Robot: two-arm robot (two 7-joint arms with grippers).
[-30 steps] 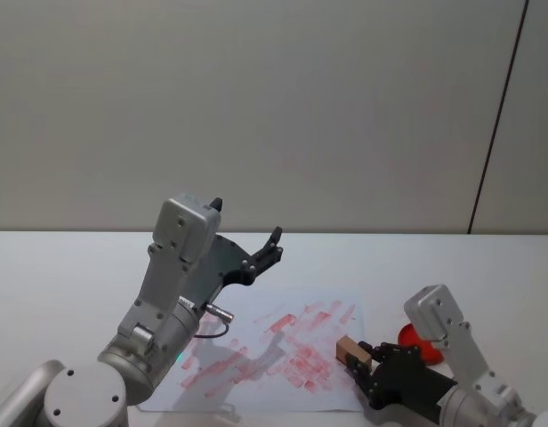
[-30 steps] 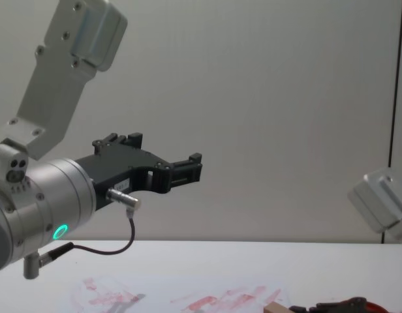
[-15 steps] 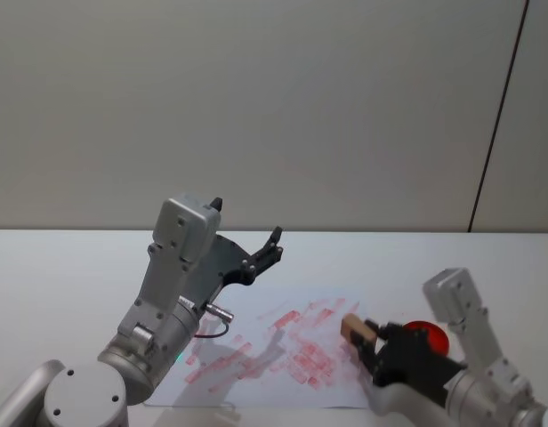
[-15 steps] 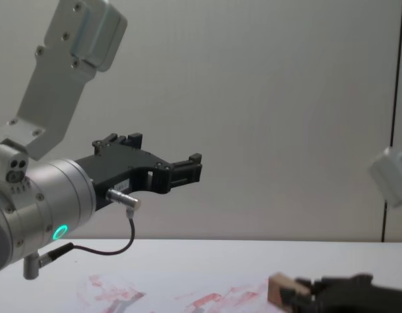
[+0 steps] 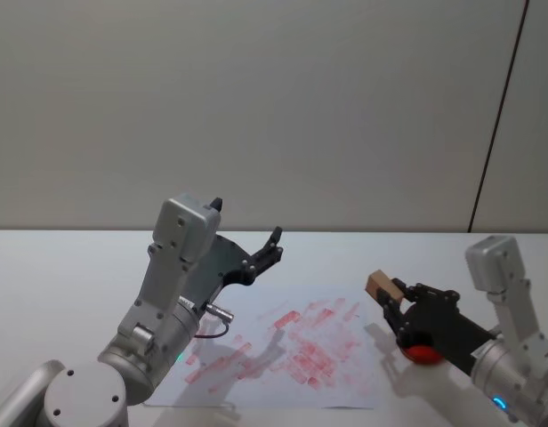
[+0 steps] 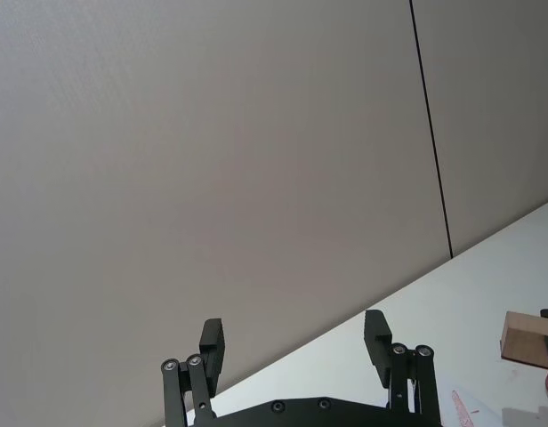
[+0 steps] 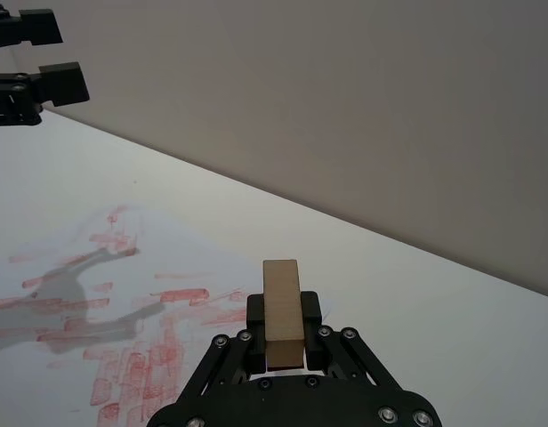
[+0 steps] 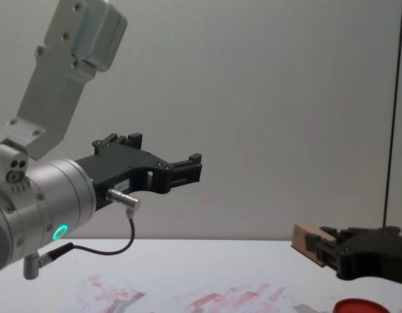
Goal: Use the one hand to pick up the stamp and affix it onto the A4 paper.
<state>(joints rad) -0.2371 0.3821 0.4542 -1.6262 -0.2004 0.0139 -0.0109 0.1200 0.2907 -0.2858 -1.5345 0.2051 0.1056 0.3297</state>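
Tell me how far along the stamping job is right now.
Picked up: the right gripper holds the stamp in the air, above the red ink pad beside the A4 paper, which carries many red marks. Left: setting the stamp down. The left gripper hangs open above the paper.

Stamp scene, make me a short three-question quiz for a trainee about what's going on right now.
1. True or false: the right pincer holds the wooden stamp lifted clear of the A4 paper.
2. Which is open: A) left pincer B) right pincer?
3. Fill in: below the right pincer lies the red ____.

Key: 1 true. 2 A. 3 ink pad.
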